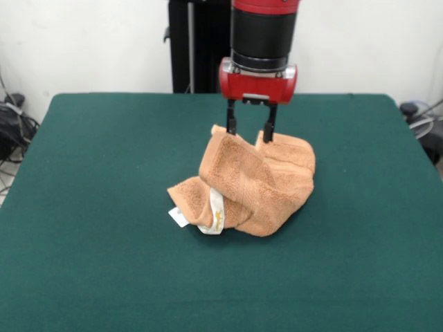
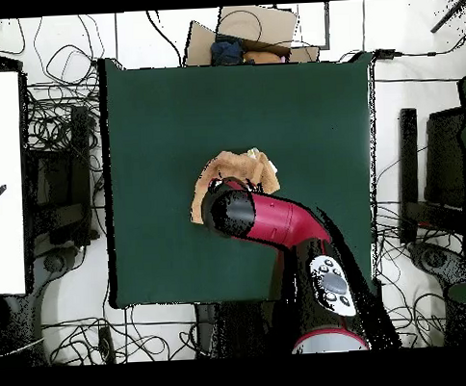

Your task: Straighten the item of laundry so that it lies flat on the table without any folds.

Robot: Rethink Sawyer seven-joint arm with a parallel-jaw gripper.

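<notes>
The item of laundry (image 1: 252, 183), an orange-tan terry towel, sits crumpled in a raised heap near the middle of the green table (image 1: 97, 221). Its white tags (image 1: 208, 216) hang at the lower left of the heap. My gripper (image 1: 250, 133) hangs straight down over the heap's far top edge. It is open, one finger (image 1: 231, 123) at the left peak of the cloth and the other at the right. In the overhead view the towel (image 2: 238, 168) shows on the table (image 2: 156, 108) beyond my arm's head (image 2: 230, 210), which hides the gripper and part of the cloth.
A black column (image 1: 190, 45) stands behind the table. Tangled cables (image 2: 61, 141) lie along both sides of the table. A cardboard box (image 2: 249, 31) sits past the far edge, a white panel (image 2: 5, 182) at the left and black equipment (image 2: 438, 172) at the right.
</notes>
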